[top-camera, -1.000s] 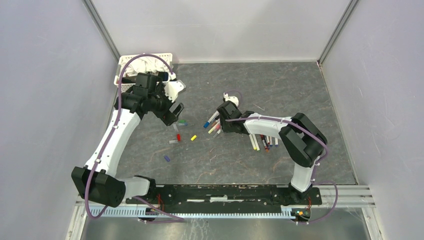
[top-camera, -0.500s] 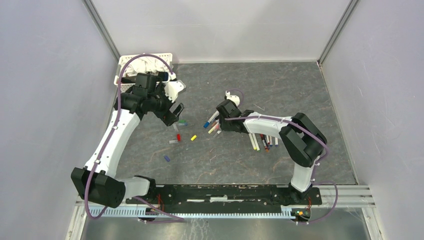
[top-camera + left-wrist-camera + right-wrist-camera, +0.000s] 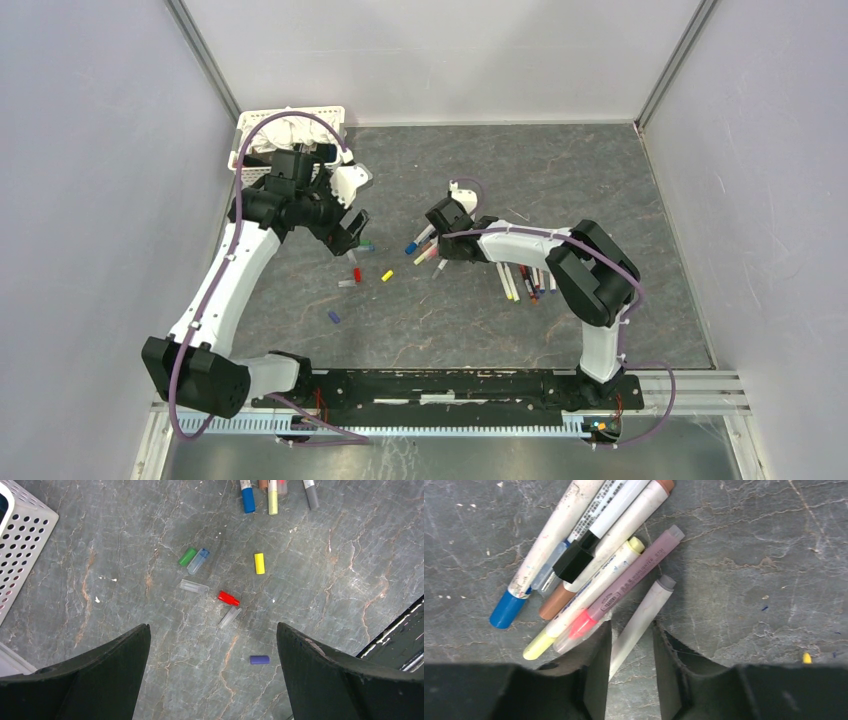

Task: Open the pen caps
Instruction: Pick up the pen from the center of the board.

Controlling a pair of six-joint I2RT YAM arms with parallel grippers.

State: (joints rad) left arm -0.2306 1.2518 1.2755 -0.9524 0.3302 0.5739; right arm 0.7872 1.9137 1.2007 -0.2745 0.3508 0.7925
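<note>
Left gripper [image 3: 212, 627] spread wide, hovering above loose caps. Red cap [image 3: 228, 598] sits centre under it; yellow cap [image 3: 259, 563] and green cap [image 3: 187, 556] lie beyond the red cap, purple cap [image 3: 259, 659] nearer. Right gripper [image 3: 631, 630] is closing around 1 grey-tipped pen [image 3: 644, 615], touching the other pens [image 3: 594, 570], right of the red cap in the top view.

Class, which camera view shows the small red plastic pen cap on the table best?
The left wrist view: the small red plastic pen cap lies near centre, its tapered shape clear. The top external view shows it only as a red speck; the right wrist view misses it.
</note>
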